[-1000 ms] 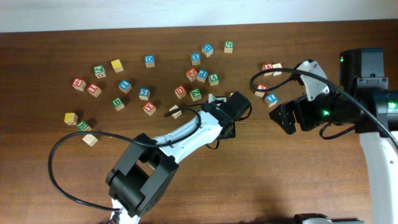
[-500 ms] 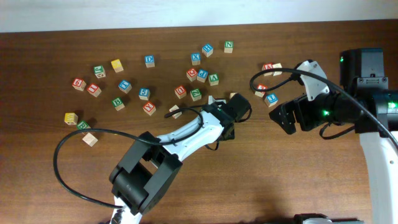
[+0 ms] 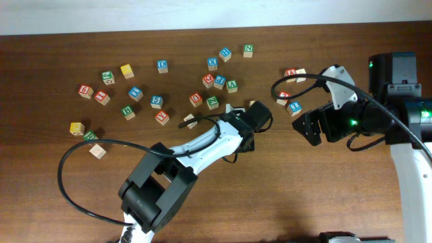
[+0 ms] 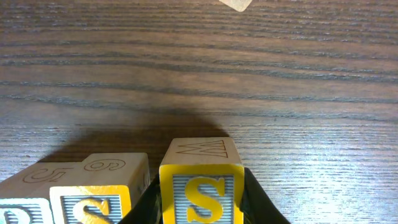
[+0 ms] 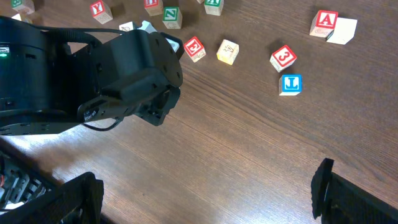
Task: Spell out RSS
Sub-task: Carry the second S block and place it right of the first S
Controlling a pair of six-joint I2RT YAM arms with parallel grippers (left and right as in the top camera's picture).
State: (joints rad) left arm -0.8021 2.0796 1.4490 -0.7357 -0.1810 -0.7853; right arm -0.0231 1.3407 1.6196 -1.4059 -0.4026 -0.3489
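Note:
In the left wrist view my left gripper [image 4: 200, 199] is shut on a yellow S block [image 4: 200, 186] with a W on its top face, resting on the table. A second yellow S block [image 4: 93, 202] stands just to its left, and the corner of another block [image 4: 18, 211] shows at the far left; its letter is cut off. In the overhead view the left gripper [image 3: 253, 121] sits at the table's middle and hides these blocks. My right gripper [image 3: 312, 128] is open and empty above bare wood [image 5: 205, 186].
Several loose letter blocks lie scattered across the far half of the table, such as a blue L block [image 5: 290, 84], a red 3 block [image 5: 283, 57] and a red A block [image 5: 325, 20]. The left arm's cable [image 3: 81, 196] loops at the front left.

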